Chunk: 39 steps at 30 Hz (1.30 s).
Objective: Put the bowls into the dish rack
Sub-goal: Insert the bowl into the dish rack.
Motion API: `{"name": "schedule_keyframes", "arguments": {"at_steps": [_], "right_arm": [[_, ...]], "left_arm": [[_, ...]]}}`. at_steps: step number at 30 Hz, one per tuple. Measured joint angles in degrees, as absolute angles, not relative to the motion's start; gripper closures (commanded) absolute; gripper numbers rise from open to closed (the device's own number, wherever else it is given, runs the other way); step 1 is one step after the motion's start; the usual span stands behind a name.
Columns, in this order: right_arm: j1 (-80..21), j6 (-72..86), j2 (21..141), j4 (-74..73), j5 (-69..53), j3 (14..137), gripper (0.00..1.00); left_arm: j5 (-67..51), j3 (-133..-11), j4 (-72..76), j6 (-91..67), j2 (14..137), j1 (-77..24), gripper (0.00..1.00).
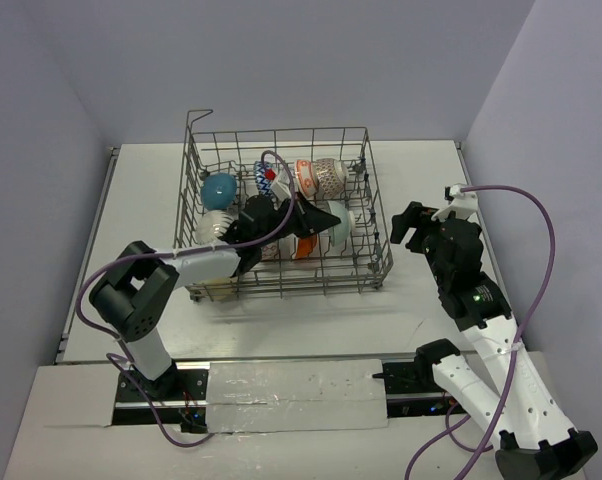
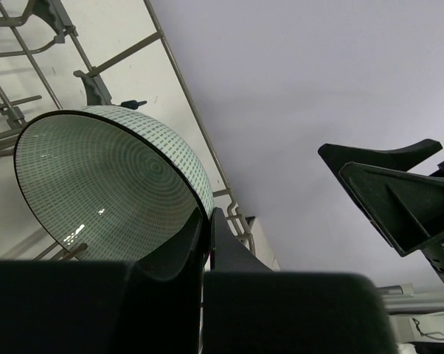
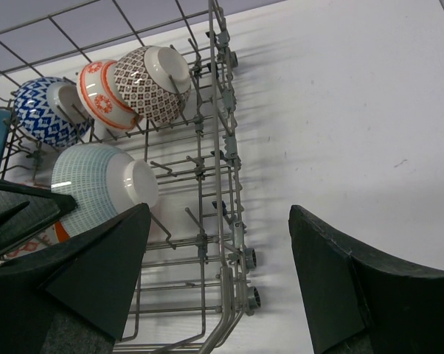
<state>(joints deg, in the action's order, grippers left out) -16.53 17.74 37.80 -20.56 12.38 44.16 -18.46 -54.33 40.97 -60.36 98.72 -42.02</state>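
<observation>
left gripper pinched shut on the rim of a pale green gridded bowl in the grey wire dish rack, right gripper wide open, empty.

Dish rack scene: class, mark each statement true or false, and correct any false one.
1. The left gripper is shut on the pale green bowl at its rim. True.
2. The right gripper holds a bowl. False: it is open and empty, beside the dish rack.
3. A brown patterned bowl sits in the dish rack. True.
4. The dish rack holds no bowls. False: several stand inside it.
</observation>
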Motion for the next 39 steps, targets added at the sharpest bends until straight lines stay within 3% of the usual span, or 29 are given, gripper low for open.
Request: {"name": "schedule_keyframes", "arguments": {"at_steps": [39], "right_arm": [[-16.53, 17.63, 38.68, -20.12, 11.90, 43.68, 0.17]], "left_arm": [[-27.68, -54.06, 42.04, -59.48, 100.44, -38.06, 1.00]]}}
